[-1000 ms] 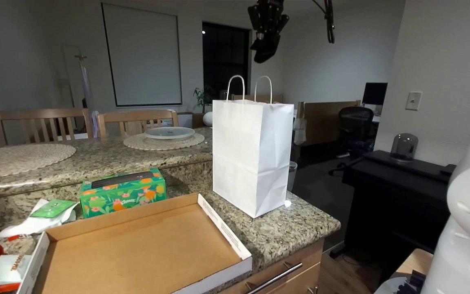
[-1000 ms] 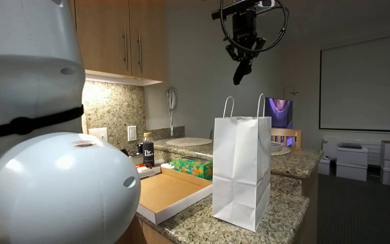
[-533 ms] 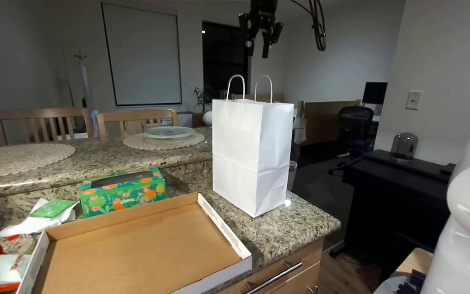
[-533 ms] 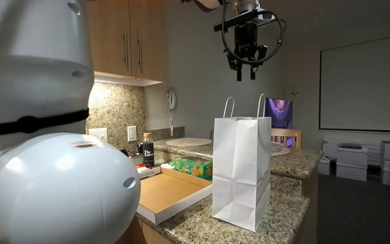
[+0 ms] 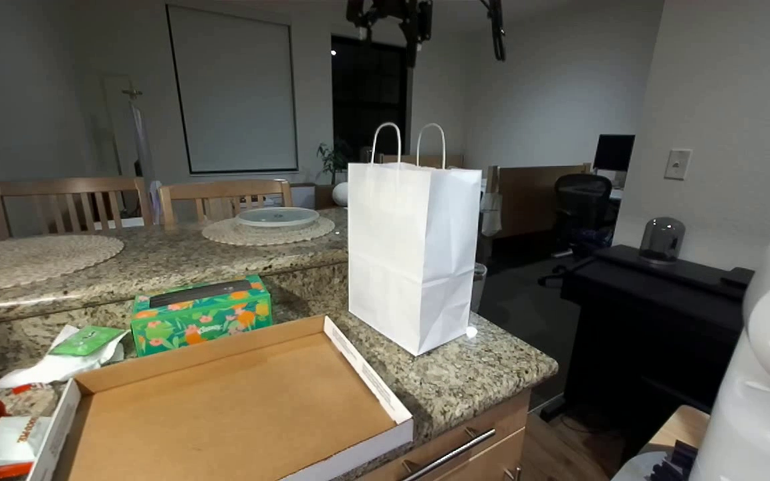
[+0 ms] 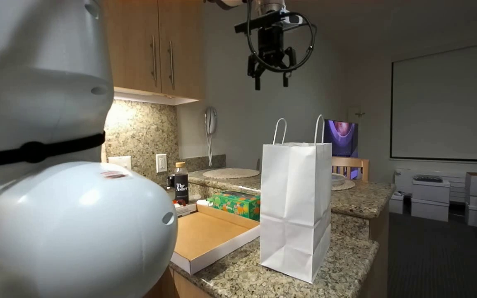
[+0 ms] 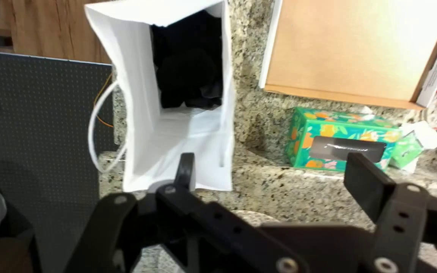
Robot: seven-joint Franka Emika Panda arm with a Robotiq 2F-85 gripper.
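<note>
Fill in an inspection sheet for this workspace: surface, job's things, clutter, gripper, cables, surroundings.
Surface: speckled counter, with a raised ledge.
Job's things: white bag upright on the counter, dark contents inside.
Clutter: tray, tissue box, green packet, bottle.
Gripper: open, empty, higher than the bag.
Cables: black cable looping in front of the gripper in an exterior view.
Surroundings: wall phone, office chair.

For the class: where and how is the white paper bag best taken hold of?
Probably by the top of one handle, coming straight down from above. In both exterior views the two handles stand up as thin loops over the white paper bag, a shape the jaws should close across easily, and the open gripper hangs higher, pointing down. The bag's broad body looks harder to grasp.
</note>
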